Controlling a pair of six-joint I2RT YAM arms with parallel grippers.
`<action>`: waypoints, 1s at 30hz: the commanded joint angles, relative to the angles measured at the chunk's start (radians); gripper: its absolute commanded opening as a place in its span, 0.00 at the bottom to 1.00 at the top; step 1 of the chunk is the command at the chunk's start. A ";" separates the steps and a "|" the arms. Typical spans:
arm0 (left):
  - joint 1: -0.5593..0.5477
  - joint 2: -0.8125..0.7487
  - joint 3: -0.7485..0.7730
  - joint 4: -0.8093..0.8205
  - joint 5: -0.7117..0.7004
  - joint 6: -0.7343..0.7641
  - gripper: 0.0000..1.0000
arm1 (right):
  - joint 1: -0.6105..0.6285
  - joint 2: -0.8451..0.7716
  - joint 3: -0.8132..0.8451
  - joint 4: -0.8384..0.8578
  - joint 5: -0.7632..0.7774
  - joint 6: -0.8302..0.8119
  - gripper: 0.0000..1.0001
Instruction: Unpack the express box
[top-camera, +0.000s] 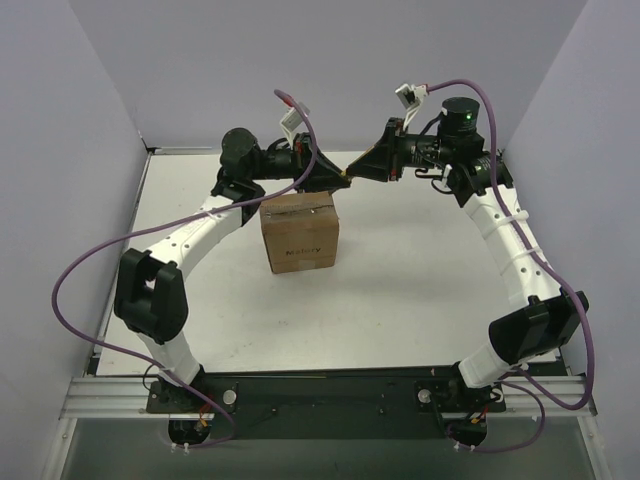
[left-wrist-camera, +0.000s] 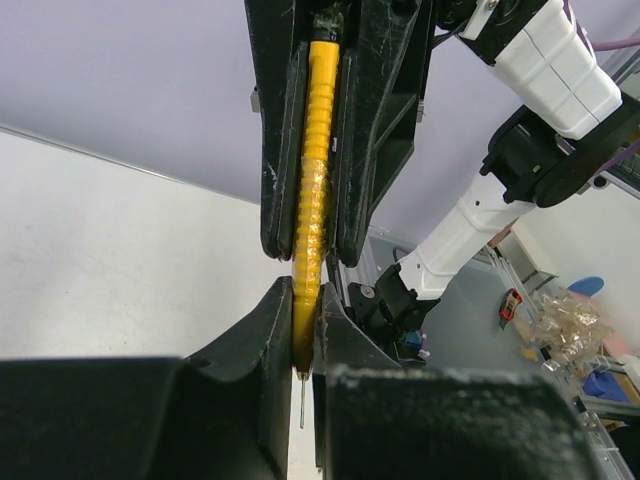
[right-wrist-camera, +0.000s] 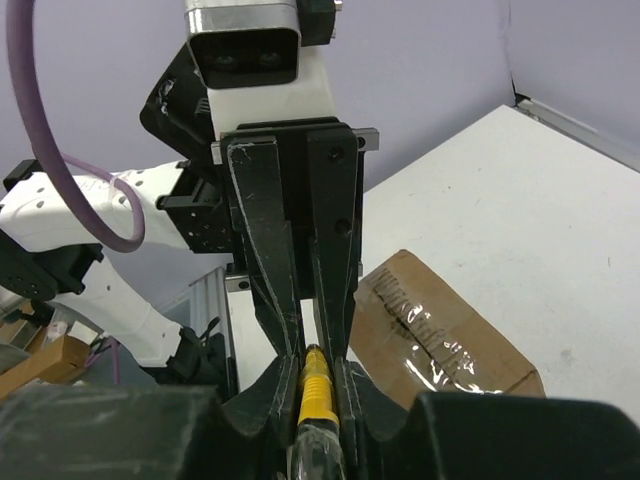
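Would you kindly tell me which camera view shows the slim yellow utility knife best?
The left wrist view: the slim yellow utility knife shows along most of its length, ribbed grip and thin tip included. The right wrist view shows only a short yellow end; the top view, barely a speck.

We can read only one word. In the overhead view, dark letters run across the front face of the express box (top-camera: 300, 246). They spell something like "Mofory", but the print is soft, so we cannot be sure of every letter.

In the right wrist view, the top of the same box carries a dark band of printing (right-wrist-camera: 400, 305). It lies partly under clear tape (right-wrist-camera: 435, 365) and is too smeared and slanted for us to make out any letter or number.

A small white tag (top-camera: 407, 95) sits on the left arm's purple cable (top-camera: 470, 88). Any marks on it are too small to read.
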 joint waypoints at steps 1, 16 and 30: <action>-0.004 0.030 0.058 0.007 -0.040 0.007 0.00 | 0.014 -0.007 0.025 0.006 -0.057 -0.020 0.01; -0.028 -0.133 0.068 -0.884 -0.502 1.143 0.77 | -0.205 -0.047 -0.171 0.184 0.330 0.245 0.00; -0.142 -0.294 -0.161 -0.907 -0.665 1.537 0.83 | -0.058 -0.166 -0.579 0.565 0.655 0.492 0.00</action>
